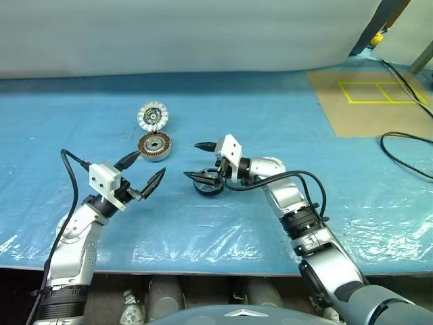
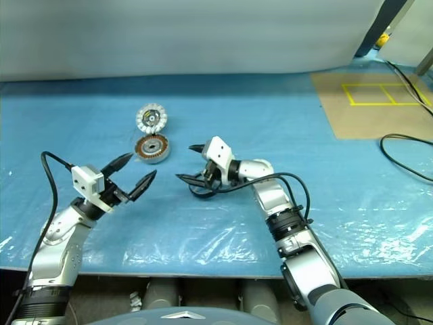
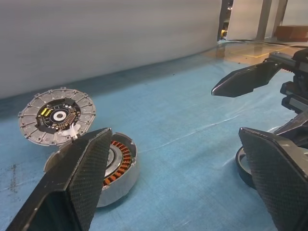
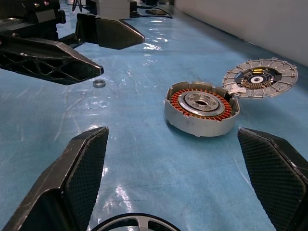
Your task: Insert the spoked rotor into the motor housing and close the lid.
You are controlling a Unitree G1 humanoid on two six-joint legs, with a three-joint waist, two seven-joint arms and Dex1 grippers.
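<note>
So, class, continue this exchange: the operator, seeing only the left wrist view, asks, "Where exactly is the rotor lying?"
Observer: The spoked rotor lies flat on the blue sheet, close beside the right gripper, whose fingers are open; it is not gripped.
Operator: Anything loose nearby?
Observer: A small metal ring lies on the sheet near the open left gripper.
Operator: What's off to the right?
Observer: A brown board marked with yellow tape, and a black cable.

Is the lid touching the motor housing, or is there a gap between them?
Touching. The right wrist view shows the lid tilted open, its lower edge meeting the rim of the motor housing with no gap.
</note>
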